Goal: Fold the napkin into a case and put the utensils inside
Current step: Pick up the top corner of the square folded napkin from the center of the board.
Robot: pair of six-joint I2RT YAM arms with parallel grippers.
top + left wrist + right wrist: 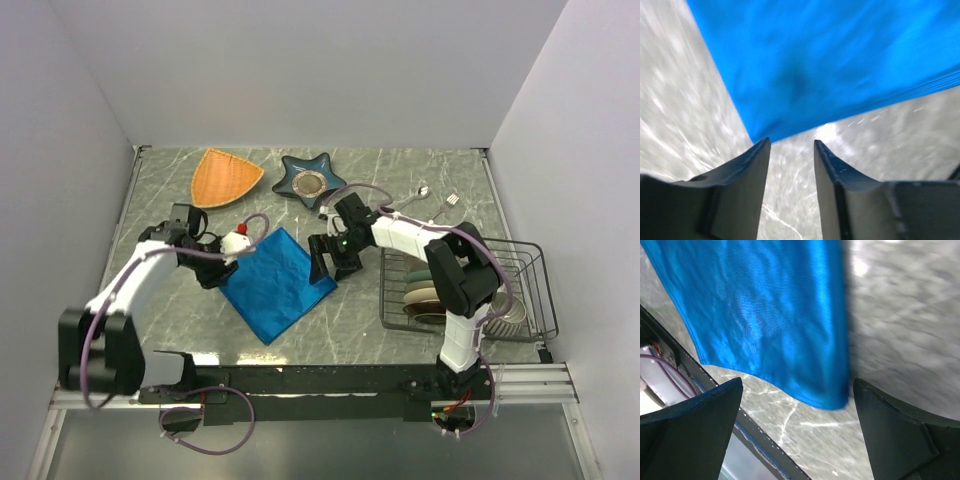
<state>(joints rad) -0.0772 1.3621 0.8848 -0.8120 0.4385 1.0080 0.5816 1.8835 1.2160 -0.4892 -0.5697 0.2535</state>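
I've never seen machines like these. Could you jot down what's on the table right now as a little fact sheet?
napkin: blue cloth lying flat mid-table, not yet a narrow case
left end effector: open, at the napkin's left corner, holding nothing
right end effector: wide open, at the napkin's right corner, holding nothing
utensils: spoon and fork on the table beyond the wire rack
far side: orange triangular dish, dark star-shaped dish
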